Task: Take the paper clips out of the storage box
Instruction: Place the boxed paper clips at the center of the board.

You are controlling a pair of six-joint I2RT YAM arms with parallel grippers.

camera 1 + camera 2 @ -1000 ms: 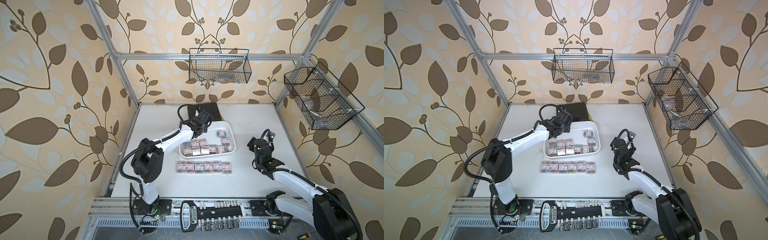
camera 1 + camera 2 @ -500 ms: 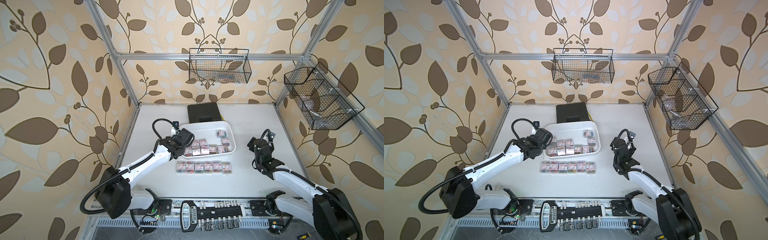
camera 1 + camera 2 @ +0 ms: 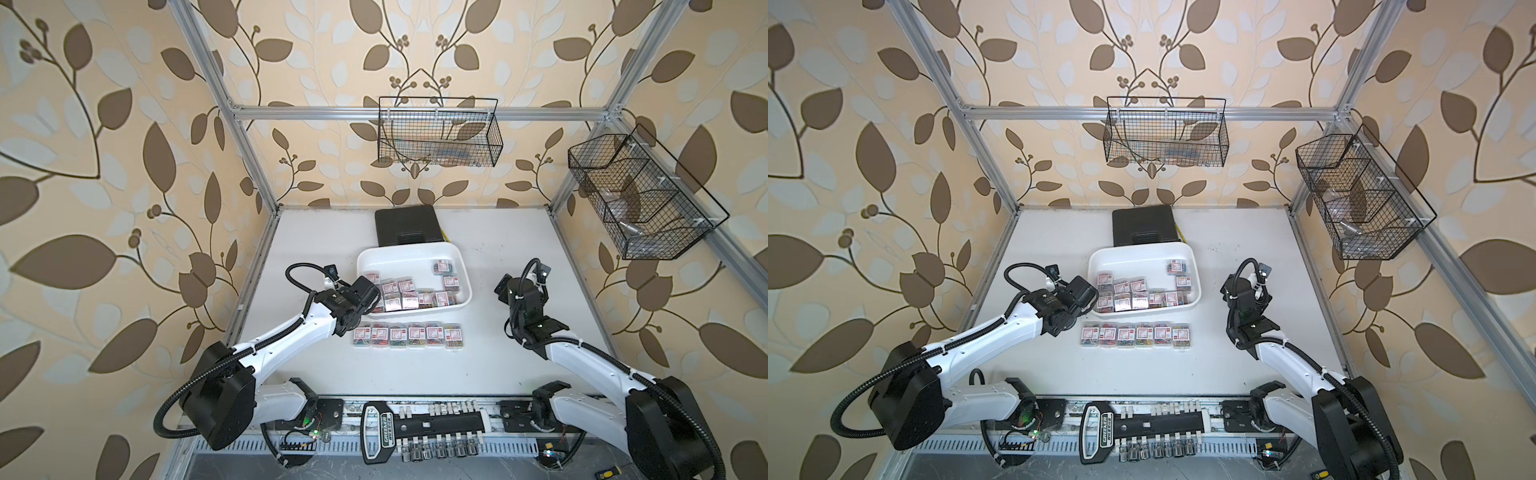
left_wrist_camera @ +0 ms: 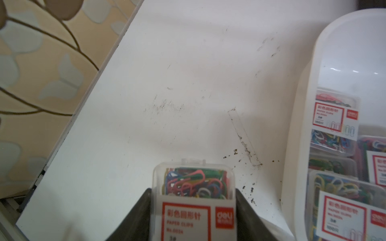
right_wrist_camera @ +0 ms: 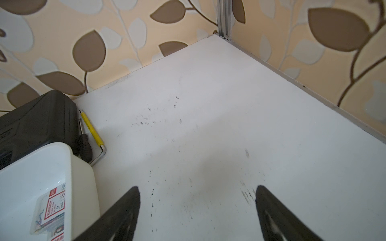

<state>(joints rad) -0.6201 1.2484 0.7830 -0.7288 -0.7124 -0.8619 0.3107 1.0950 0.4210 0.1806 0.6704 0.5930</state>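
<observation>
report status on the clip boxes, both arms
Left pincer shut on one clip box, beside the storage box. Right pincer open, empty, over the table. Six boxes lined up outside; ten or so inside. Nothing blocking.

Soft even daylight; wrist views slightly blurred.

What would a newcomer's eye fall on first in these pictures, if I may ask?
A neat row of six clip boxes lies just in front of the white tray, which holds many more. The left gripper grips one box beside the tray; the right gripper hangs open, empty.
</observation>
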